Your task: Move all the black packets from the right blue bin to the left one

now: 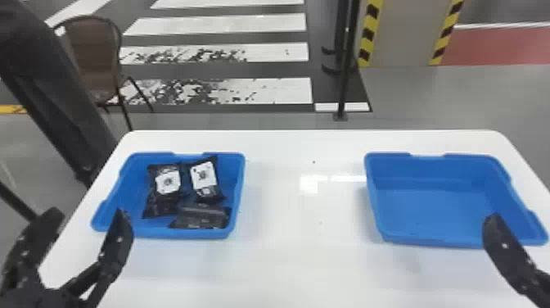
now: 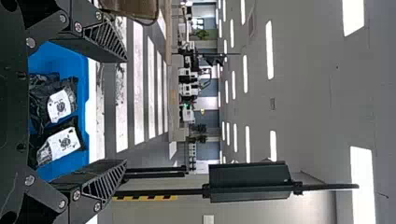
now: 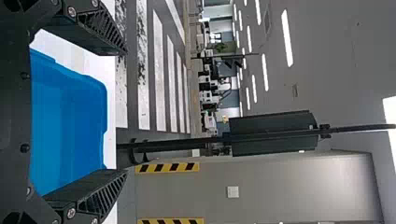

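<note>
Left pincer and right pincer gape near edges of left bin and right bin (wide table between).

Head cam: up high, set back, facing forward and down over the white table, both bins and the striped floor beyond. Wrist cams: turned sideways, low and close in, facing out across the room up to the ceiling, left one near the left bin, right one near the right bin. Head shares each bin with that side's wrist cam; striped floor is common to all three.
</note>
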Action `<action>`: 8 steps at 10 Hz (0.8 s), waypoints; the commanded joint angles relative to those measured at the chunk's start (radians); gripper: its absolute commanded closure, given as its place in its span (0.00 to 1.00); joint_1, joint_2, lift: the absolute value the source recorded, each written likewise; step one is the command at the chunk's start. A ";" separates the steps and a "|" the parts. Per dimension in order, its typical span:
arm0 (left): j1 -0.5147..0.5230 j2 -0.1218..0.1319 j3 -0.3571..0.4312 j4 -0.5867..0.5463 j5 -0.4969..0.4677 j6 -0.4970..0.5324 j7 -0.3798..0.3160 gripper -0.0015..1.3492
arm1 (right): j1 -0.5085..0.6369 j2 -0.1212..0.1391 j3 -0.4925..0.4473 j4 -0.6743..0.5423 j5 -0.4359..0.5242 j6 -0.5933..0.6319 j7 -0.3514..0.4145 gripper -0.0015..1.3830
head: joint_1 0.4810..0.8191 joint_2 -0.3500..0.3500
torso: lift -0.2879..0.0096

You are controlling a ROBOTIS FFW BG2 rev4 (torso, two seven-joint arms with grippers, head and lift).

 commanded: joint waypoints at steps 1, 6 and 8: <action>-0.001 -0.003 0.000 0.003 -0.002 -0.005 0.000 0.22 | 0.000 0.000 0.000 0.000 0.000 -0.004 0.000 0.09 | 0.63 0.61 | 0.50; -0.001 -0.003 0.002 0.008 -0.002 -0.020 0.000 0.21 | 0.000 0.000 0.000 0.000 0.000 -0.009 0.000 0.09 | 0.63 0.61 | 0.50; -0.001 -0.003 0.002 0.008 -0.002 -0.020 0.000 0.21 | 0.000 0.000 0.000 0.002 0.000 -0.012 0.000 0.09 | 0.63 0.61 | 0.50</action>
